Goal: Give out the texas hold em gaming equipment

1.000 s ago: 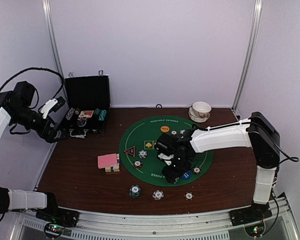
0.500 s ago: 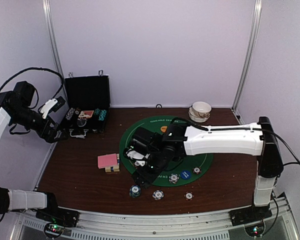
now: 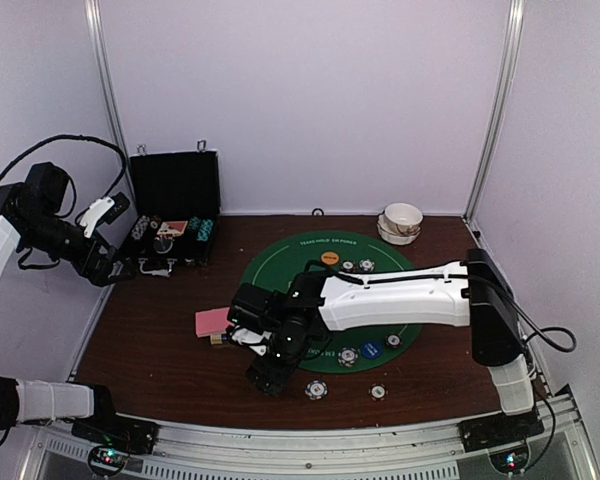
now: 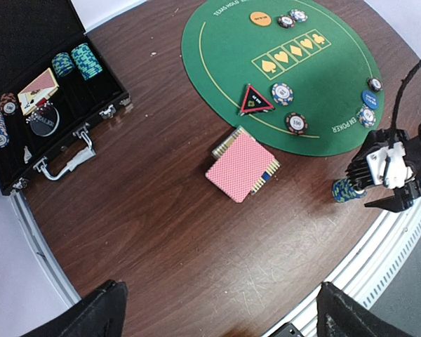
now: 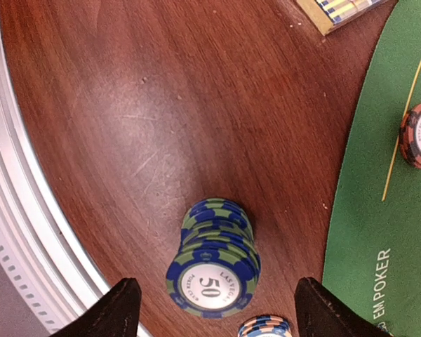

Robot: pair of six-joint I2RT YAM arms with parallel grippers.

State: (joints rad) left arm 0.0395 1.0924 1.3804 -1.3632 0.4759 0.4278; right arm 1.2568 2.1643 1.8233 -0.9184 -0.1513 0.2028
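The right arm is reaching across the green mat (image 3: 280, 265), having swung from the mat's near right part a second ago to just past its near left edge. The right gripper (image 5: 216, 284) is now hanging over the wood there. Its jaws are standing wide apart on either side of a blue-and-green chip stack (image 5: 214, 260) whose top chip reads 50, and they are not touching it. That stack is sitting where it sat before, just off the mat's near left edge. A smaller chip stack (image 3: 349, 355) is lying uncovered on the mat's near part beside the blue disc (image 3: 371, 350), where the gripper was hovering earlier. The pink-backed cards (image 3: 215, 320) are resting on a tan striped block just left of the mat, the triangular marker (image 4: 255, 100) is lying inside the mat's left edge, and the orange disc (image 3: 329, 257) is sitting at its far side. The left gripper (image 4: 217, 309) is staying raised far left of the mat by the black case (image 3: 170, 225), with its fingers spread wide and holding nothing.
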